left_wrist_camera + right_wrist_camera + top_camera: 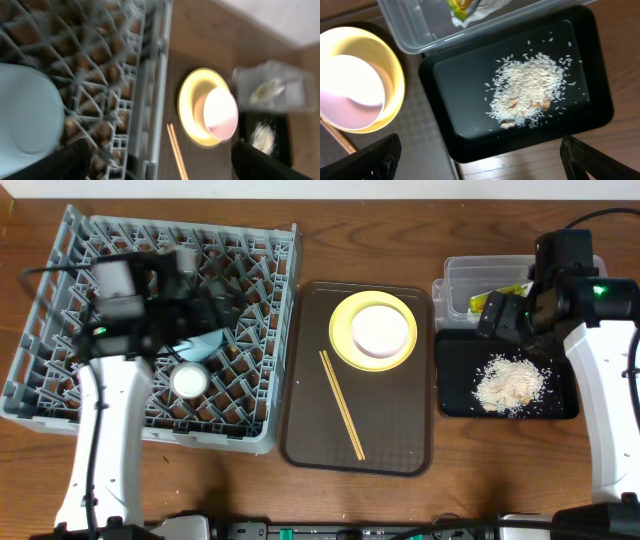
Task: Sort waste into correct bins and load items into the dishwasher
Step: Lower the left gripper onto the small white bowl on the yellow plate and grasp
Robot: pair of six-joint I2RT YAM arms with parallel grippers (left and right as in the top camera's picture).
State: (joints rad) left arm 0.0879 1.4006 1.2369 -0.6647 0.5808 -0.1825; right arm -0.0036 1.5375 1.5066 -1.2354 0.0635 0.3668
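The grey dish rack (60, 310) stands at the left with the light-blue bowl (205, 342) in it. My left gripper (215, 305) is above that bowl, blurred. In the left wrist view it (160, 167) is open and empty, with the bowl (25, 115) at the left. The yellow plate (342, 330) holds the white bowl (382, 330). The chopsticks (342, 405) lie beside them. My right gripper (510, 315) is open and empty over the black tray (460, 100) of rice crumbs (530, 92). The clear tub (465, 280) holds the yellow-green wrapper (462, 6) and what looks like white paper (487, 7).
The plate and chopsticks lie on a brown serving tray (390, 420) between the rack and the bins. A small white round thing (188, 380) shows over the rack by my left arm. Bare wooden table runs along the front edge.
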